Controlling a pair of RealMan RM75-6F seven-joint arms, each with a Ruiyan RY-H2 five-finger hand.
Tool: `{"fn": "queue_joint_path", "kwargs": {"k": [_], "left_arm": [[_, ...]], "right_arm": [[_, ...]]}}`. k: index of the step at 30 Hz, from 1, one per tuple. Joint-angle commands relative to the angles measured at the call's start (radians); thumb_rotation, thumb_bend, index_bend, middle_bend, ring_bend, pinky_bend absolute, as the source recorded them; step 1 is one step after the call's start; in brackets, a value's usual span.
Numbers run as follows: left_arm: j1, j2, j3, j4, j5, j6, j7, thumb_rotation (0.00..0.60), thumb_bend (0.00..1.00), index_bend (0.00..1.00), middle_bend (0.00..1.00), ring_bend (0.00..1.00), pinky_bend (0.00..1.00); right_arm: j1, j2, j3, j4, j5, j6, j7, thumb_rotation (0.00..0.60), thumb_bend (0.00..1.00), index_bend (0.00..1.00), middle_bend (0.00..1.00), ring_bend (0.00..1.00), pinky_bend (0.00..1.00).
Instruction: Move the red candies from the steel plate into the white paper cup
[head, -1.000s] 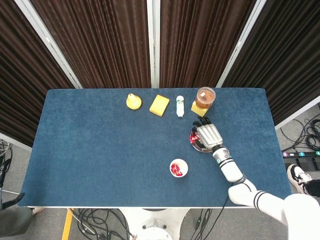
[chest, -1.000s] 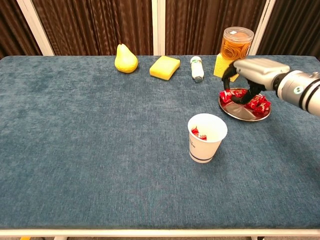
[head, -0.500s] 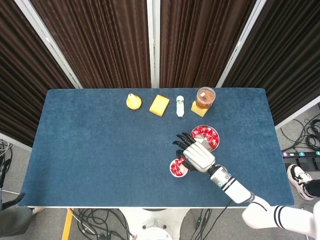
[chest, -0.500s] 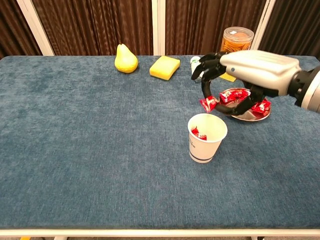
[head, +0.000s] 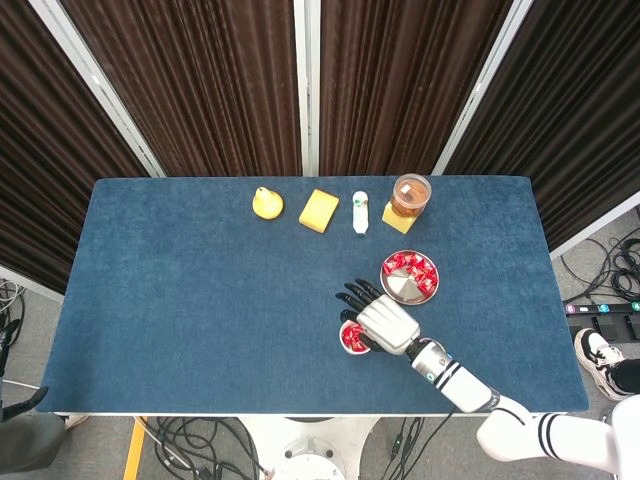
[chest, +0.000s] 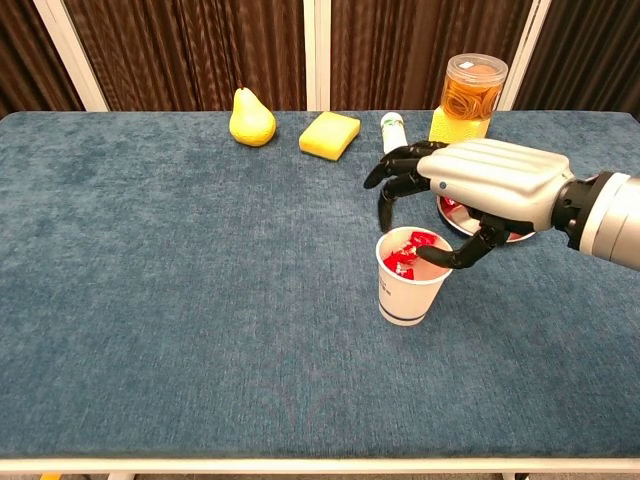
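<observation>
Where crinkly red candies (chest: 412, 249) fill white paper cup (chest: 408, 290): right hand (chest: 480, 190) just above, dark fingers (chest: 392, 172) spread, empty.

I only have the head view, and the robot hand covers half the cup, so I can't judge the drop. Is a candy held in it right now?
Observer: No. In the chest view the right robot hand holds nothing, and its fingers are spread apart.
Operator: Is it pressing on the cup?
Observer: Its palm sits above the white paper cup. One fingertip lies close to the rim, and I cannot tell whether it touches.
Operator: How full is the cup?
Observer: The cup stands upright, and the red candies inside reach up near its rim.
</observation>
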Motion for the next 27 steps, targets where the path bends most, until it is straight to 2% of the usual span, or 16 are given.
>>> {"fn": "queue_joint_path", "kwargs": {"k": [1,5,11,13,17,23,27], "left_arm": [[0.000,-0.001,0.000,0.002,-0.001,-0.002,-0.002,0.600,0.16,0.07,0.04,0.08,0.15],[-0.002,-0.003,0.000,0.005,0.001,-0.003,-0.002,0.600,0.16,0.07,0.04,0.08,0.15],[-0.006,-0.004,-0.002,0.003,0.010,-0.001,0.001,0.600,0.16,0.07,0.04,0.08,0.15],[-0.006,-0.003,-0.001,0.002,0.011,0.000,0.002,0.600,0.16,0.07,0.04,0.08,0.15],[-0.003,-0.001,0.000,-0.002,0.010,0.003,0.003,0.600,0.16,0.07,0.04,0.08,0.15],[0.002,0.000,0.002,-0.002,0.008,0.006,0.002,0.600,0.16,0.07,0.04,0.08,0.15],[0.004,0.000,0.003,0.002,0.006,0.006,-0.002,0.600,0.16,0.07,0.04,0.08,0.15]], "right_arm": [[-0.004,0.008,0.007,-0.007,0.003,0.013,0.006,0.600,0.34,0.27,0.06,0.00,0.00],[-0.020,0.021,0.050,0.001,0.025,0.068,0.038,0.600,0.33,0.28,0.02,0.00,0.00],[-0.002,0.026,0.116,0.090,0.132,0.029,0.014,0.600,0.33,0.57,0.00,0.00,0.00],[0.008,0.015,0.128,0.124,0.168,0.004,-0.010,0.600,0.33,0.61,0.00,0.00,0.00],[0.035,-0.026,0.152,0.219,0.255,-0.064,-0.046,0.600,0.33,0.61,0.00,0.00,0.00],[0.079,-0.125,0.173,0.399,0.371,-0.168,-0.082,0.600,0.33,0.47,0.00,0.00,0.00],[0.101,-0.184,0.182,0.496,0.417,-0.207,-0.099,0.600,0.33,0.46,0.00,0.00,0.00]]}}
